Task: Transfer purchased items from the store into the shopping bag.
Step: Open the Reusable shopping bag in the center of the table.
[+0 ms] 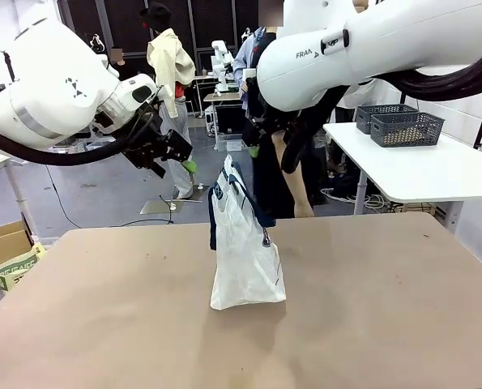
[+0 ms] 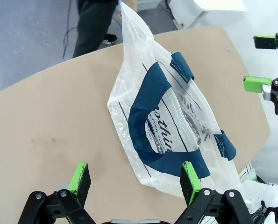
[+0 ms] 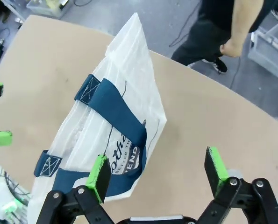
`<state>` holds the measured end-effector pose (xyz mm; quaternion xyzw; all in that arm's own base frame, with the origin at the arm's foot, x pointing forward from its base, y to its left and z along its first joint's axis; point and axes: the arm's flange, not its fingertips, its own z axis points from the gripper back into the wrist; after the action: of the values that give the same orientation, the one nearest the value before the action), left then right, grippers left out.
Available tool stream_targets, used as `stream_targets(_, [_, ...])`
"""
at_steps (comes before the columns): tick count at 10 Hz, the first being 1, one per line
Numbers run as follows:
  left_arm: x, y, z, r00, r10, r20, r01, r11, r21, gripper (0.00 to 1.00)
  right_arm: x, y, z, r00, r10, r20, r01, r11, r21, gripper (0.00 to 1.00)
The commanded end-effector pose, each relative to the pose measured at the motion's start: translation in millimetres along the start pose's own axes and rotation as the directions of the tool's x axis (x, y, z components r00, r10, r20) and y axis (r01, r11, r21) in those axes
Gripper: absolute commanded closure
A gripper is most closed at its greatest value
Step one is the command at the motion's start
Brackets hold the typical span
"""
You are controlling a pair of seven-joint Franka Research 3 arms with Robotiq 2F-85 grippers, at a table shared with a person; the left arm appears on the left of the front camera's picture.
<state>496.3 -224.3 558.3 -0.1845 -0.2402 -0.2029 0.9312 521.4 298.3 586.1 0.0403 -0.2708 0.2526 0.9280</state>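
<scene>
**Bag upright mid-worktop, both tools apart above it**

Tall translucent whitish plastic shopping bag (image 1: 245,259) with dark navy strap handles (image 2: 139,112) stands upright in the middle of the brown worktop (image 1: 103,308), and its mouth looks flat shut. The left tool (image 2: 135,183) and right tool (image 3: 158,171) hover over it from left and right, fingers wide apart, nothing held.

Likely step: open the bag. Each tool should take one strap near the top, not the thin film. Pull apart gently and evenly, or the light bag tips or slides.

Dark grey mesh baskets (image 1: 407,128) sit on a white side worktop (image 1: 435,174) far right; cannot tell if one is the store.
</scene>
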Motion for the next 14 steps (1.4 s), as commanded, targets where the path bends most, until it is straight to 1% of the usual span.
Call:
stream_targets(1, [-7, -11, 2, 0.993, 0.1, -0.058, -0.101, 0.995, -0.019, 0.0, -6, 6, -7, 0.984, -0.176, -0.034, 0.177, 0.983, 0.04, 0.0])
stream_targets(2, [1, -19, 4, 0.971, 0.228, -0.075, -0.228, 0.974, 0.007, 0.0, 10, 7, -5, 0.965, -0.243, -0.097, 0.243, 0.97, -0.013, 0.0])
stream_targets(3, [5, -23, 6, 0.954, 0.284, -0.099, -0.286, 0.958, 0.0, 0.0, 25, 11, -6, 0.954, -0.262, -0.144, 0.262, 0.965, -0.013, 0.0])
stream_targets(4, [10, -24, 4, 0.93, 0.348, -0.118, -0.351, 0.937, 0.001, 0.0, 40, 14, -9, 0.929, -0.31, -0.204, 0.308, 0.95, -0.042, 0.0])
stream_targets(5, [15, -22, 1, 0.913, 0.387, -0.126, -0.39, 0.921, -0.002, 0.0, 56, 19, -11, 0.905, -0.349, -0.241, 0.344, 0.937, -0.064, 0.0])
stream_targets(7, [22, -20, -5, 0.891, 0.421, -0.169, -0.429, 0.903, -0.01, 0.0, 81, 30, -29, 0.898, -0.341, -0.277, 0.327, 0.94, -0.098, 0.0])
stream_targets(8, [6, -22, 1, 0.916, 0.377, -0.134, -0.38, 0.925, 0.003, 0.0, 77, 29, -31, 0.936, -0.256, -0.243, 0.227, 0.964, -0.139, 0.0])
stream_targets(9, [6, -22, 1, 0.916, 0.377, -0.134, -0.38, 0.925, 0.003, 0.0, 47, 20, -19, 0.903, -0.341, -0.26, 0.337, 0.94, -0.062, 0.0])
stream_targets(10, [12, -20, -4, 0.904, 0.401, -0.151, -0.405, 0.914, 0.004, 0.0, 57, 27, -29, 0.912, -0.315, -0.261, 0.304, 0.949, -0.084, 0.0])
stream_targets(11, [19, -14, -19, 0.88, 0.454, -0.138, -0.46, 0.888, -0.013, 0.0, 57, 26, -39, 0.899, -0.352, -0.261, 0.337, 0.936, -0.102, 0.0])
stream_targets(12, [23, -14, -29, 0.884, 0.447, -0.135, -0.456, 0.889, -0.046, 0.0, 58, 29, -46, 0.885, -0.381, -0.266, 0.366, 0.924, -0.107, 0.0])
stream_targets(14, [22, -16, -32, 0.888, 0.438, -0.139, -0.45, 0.891, -0.068, 0.0, 57, 35, -51, 0.884, -0.388, -0.261, 0.387, 0.92, -0.058, 0.0])
